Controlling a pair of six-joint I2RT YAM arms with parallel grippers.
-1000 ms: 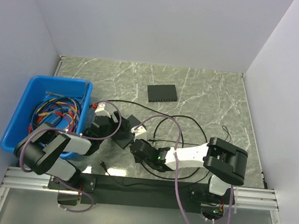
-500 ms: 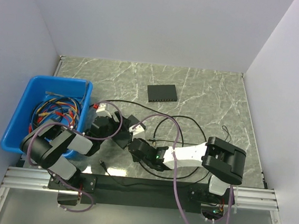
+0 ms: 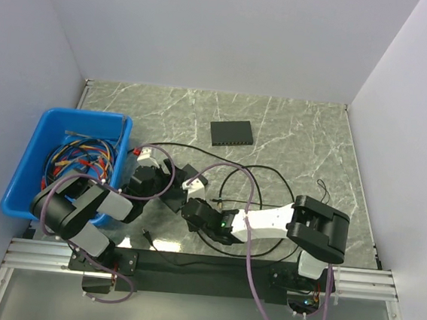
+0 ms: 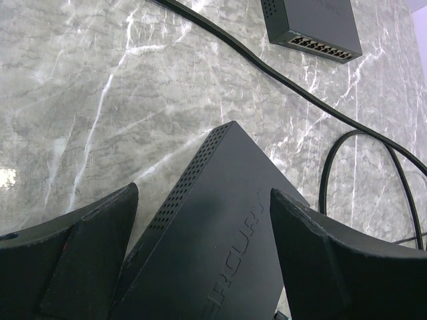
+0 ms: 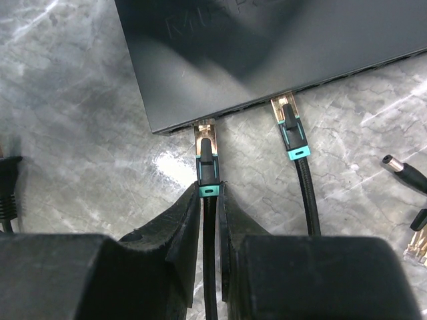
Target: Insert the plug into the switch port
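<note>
The right claw (image 5: 209, 200) is clamped on the thin black cable (image 5: 211, 280) just behind the plug (image 5: 207, 157). The plug's metal tip sits at a switch port (image 5: 203, 125) along the black switch (image 5: 267, 47) edge. It looks partly in, though depth is hard to judge. A second plug (image 5: 289, 130) occupies a nearby port. The left claw (image 4: 203, 193) stands wide apart, straddling the switch on the marble tabletop (image 4: 80, 100).

"ERCURY" embossed on black switch (image 4: 200, 220)
</note>
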